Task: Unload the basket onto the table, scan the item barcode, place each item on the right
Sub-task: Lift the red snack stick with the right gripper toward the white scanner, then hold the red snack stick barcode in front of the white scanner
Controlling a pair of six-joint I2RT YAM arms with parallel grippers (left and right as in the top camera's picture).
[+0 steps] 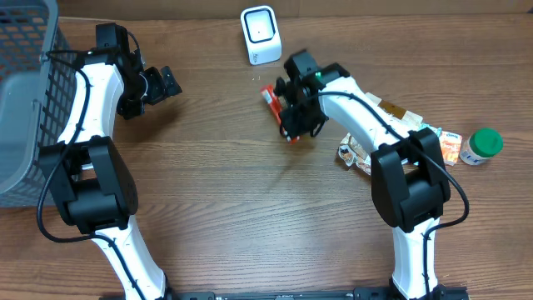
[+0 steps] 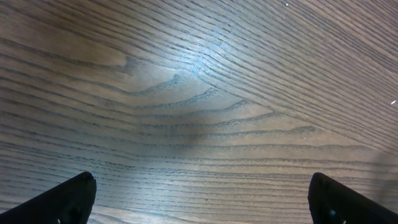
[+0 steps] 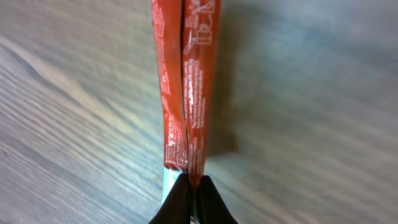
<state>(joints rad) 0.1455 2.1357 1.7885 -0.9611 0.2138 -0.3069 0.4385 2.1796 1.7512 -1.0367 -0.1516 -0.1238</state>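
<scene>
The item is a flat red packet point(image 3: 186, 93) with white print, seen edge-on in the right wrist view. My right gripper point(image 3: 193, 190) is shut on its lower end, and the black fingertips point(image 3: 214, 208) pinch it thin. From overhead, the red packet point(image 1: 269, 95) hangs in the right gripper point(image 1: 289, 112) above the table, a little below the white barcode scanner point(image 1: 261, 35). No barcode on the packet shows in any view. My left gripper point(image 1: 158, 85) stands open at the far left with nothing in it. In the left wrist view, the left gripper point(image 2: 202, 202) has only bare wood between its fingertips point(image 2: 68, 199).
A grey wire basket point(image 1: 25, 92) stands at the left edge. Several crumpled snack packets point(image 1: 391, 137) lie behind the right arm, with a green-lidded white bottle point(image 1: 481, 146) at the far right.
</scene>
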